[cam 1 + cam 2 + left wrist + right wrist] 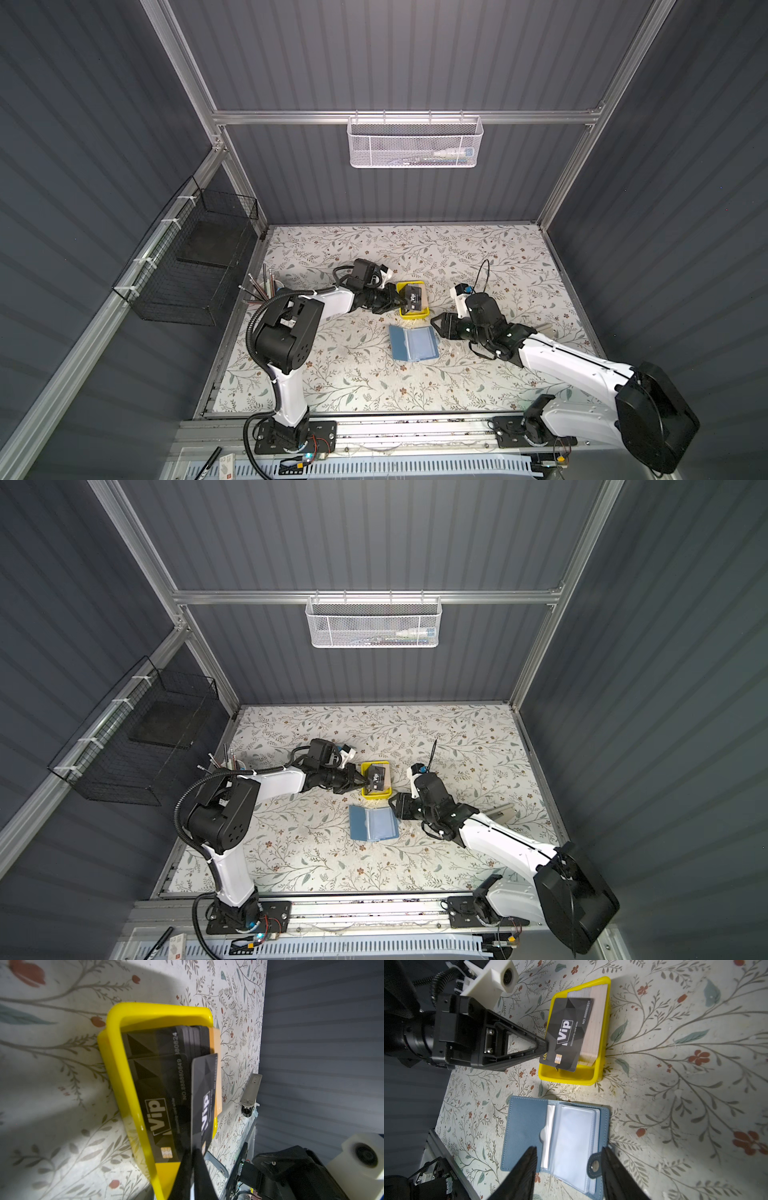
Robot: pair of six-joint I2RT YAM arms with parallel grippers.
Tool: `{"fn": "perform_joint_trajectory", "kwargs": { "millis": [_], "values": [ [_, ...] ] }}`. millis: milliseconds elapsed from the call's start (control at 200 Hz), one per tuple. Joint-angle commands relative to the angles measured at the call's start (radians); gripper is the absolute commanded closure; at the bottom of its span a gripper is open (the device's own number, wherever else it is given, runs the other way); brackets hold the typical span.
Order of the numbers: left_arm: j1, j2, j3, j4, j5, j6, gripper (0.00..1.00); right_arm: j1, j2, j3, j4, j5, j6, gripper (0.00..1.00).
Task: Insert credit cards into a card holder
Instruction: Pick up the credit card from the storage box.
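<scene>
In a top view the left gripper (404, 305) is clamped on the near end of one credit card (414, 302), which juts out past its fingertips over the yellow tray (400, 291). The card holder (413, 343) lies open on the table off to that hand's side, just ahead of the right gripper (434, 328), whose jaws stand apart with nothing between them. From the left wrist, the held card stands on edge straight ahead of the pinch, tilted up from the stack of cards (158, 1084) standing beside it in the tray; whether its far corner touches the stack cannot be told. From the right wrist, the holder's clear sleeves (575, 1136) lie below and ahead of the parted, empty right fingers (527, 1167), with the snap tab (595, 1166) close by one fingertip, and the left hand's bite covers only a short margin at one end of the card. That shallow bite looks like the main risk: pressed against a sleeve mouth, the card could pivot or slip out of the pinch. The holder is not pinned, so a push from the card may slide it or fold the floppy sleeves instead of entering one. The tab could also snag a descending right finger and drag the holder askew.
</scene>
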Motion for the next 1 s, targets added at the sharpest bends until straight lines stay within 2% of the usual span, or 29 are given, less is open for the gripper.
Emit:
{"fn": "perform_joint_trajectory", "kwargs": {
  "millis": [0,125,475,806,996],
  "values": [
    [0.002,-0.027,-0.005,0.041,0.019,-0.015,0.96,-0.003,-0.015,-0.008,-0.012,0.005,0.009,0.48],
    [0.002,-0.078,-0.051,0.089,0.02,-0.03,1.0,-0.002,-0.038,-0.008,-0.03,0.004,0.008,0.48],
    [-0.015,-0.302,-0.26,0.17,-0.032,-0.095,1.0,0.013,-0.147,-0.041,-0.08,-0.021,0.017,0.47],
    [-0.137,-0.533,-0.412,0.133,-0.205,-0.144,1.0,0.084,-0.249,-0.081,-0.16,0.04,0.08,0.51],
    [-0.189,-0.61,-0.515,0.228,-0.263,-0.2,1.0,0.131,-0.277,-0.117,-0.167,0.078,0.121,0.51]
  ]
}}
